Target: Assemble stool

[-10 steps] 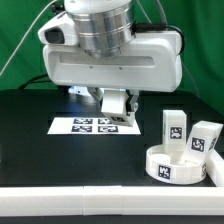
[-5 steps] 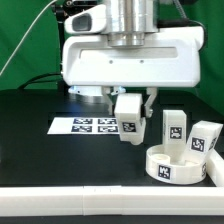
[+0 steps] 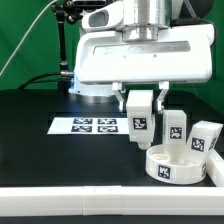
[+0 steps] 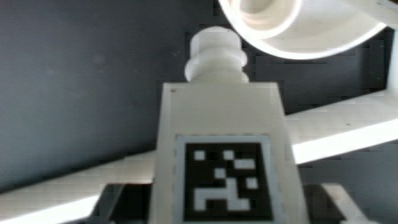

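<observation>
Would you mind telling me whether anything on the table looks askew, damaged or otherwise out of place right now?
One leg looks askew. The end effector holds one leg upright above the table. Another leg stands upright in the round seat, one more leans tilted against its rim, and the marker board lies flat. No damage shows.

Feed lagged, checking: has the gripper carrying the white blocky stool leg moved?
Yes. The gripper and white blocky stool leg moved toward the exterior view's right, off the marker board.

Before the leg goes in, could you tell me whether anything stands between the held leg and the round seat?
Nothing visible does. The gripper holds the leg above the table, toward the exterior view's left of the seat; one other leg stands in the seat and another leans against its rim, off that path.
</observation>
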Robot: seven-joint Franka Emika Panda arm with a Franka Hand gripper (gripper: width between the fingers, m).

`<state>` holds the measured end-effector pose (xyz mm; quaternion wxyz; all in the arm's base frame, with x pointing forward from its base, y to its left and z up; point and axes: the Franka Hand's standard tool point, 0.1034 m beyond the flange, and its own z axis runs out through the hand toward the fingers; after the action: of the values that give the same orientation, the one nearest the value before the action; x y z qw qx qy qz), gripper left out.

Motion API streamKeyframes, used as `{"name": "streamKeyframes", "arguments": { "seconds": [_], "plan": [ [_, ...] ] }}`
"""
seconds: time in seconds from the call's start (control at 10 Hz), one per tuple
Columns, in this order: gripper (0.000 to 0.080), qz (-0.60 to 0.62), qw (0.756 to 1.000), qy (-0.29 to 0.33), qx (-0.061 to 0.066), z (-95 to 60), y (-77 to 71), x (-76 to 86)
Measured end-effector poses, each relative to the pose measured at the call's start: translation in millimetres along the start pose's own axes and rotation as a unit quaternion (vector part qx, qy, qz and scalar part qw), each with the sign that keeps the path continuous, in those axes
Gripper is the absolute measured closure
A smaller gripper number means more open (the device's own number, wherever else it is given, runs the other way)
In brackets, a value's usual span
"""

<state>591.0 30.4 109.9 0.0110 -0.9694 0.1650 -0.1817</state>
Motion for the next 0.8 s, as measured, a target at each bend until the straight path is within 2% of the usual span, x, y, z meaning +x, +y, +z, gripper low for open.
{"name": "streamKeyframes", "arguments": {
  "seconds": [0.3,0.6,0.7,0.8],
  "plan": [
    [0.0462,-0.062,0.997,0.037,0.009,-0.9,-20.2,-6.7],
    [0.0462,-0.066,0.996,0.054,0.01,0.2,-21.7,-5.4],
    [0.0462,-0.068,0.995,0.07,0.012,-0.2,-23.5,-3.9],
    [0.0462,-0.075,0.99,0.114,0.017,-1.4,-27.0,-5.1]
  ]
}}
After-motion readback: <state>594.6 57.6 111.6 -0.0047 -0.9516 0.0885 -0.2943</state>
